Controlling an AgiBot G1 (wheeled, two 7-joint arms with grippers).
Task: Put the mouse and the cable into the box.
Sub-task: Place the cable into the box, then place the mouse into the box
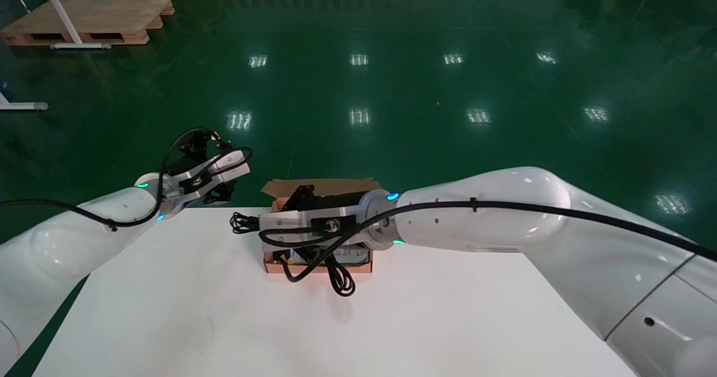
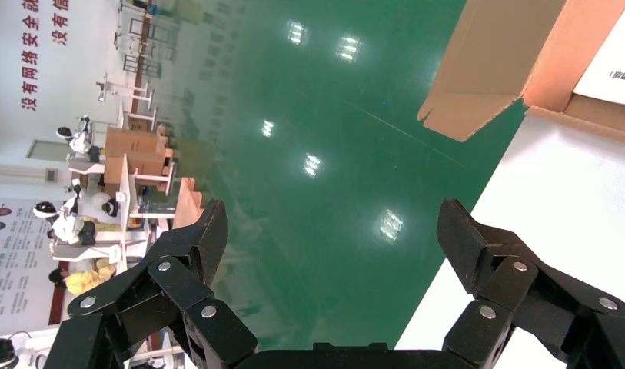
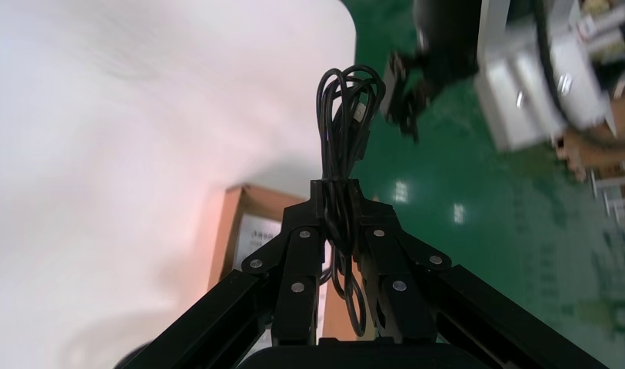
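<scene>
**Cable in the right gripper, its loops hanging past the box's left wall**

On the left, the left gripper [image 2: 334, 224] is hovering off the far left corner of the white table [image 1: 224, 315]. Its fingers are spreading wide around nothing, and it is facing out over the green floor [image 1: 392, 85]. It is taking no part in the work, as far as I can judge.

Moving right, the coiled black cable [image 1: 242, 223] is sticking out beyond the right gripper [image 3: 337, 196]. The leading loops are hanging above the table just beside the left wall of the cardboard box [image 1: 319, 267]. The right gripper is reaching in from the right across the open box. Its fingers are pressing together on the middle of the bundle, and more loops are trailing behind the pinch.

The box is sitting near the table's far edge with its back flap [image 1: 322, 185] standing open, and a white printed sheet [image 3: 257, 231] is lying inside.

The mouse is not showing in any view. The right wrist is covering most of the box's inside, so I cannot tell whether the mouse is already in there.

The step in hand appears to be carrying the cable to the box. The next move is probably asking for a small shift back to the right, so that the whole bundle is hanging over the opening and not over the wall. After that comes lowering it and spreading the fingers. The loose loops are the risk, since any loop left outside is likely to drape over the rim.
</scene>
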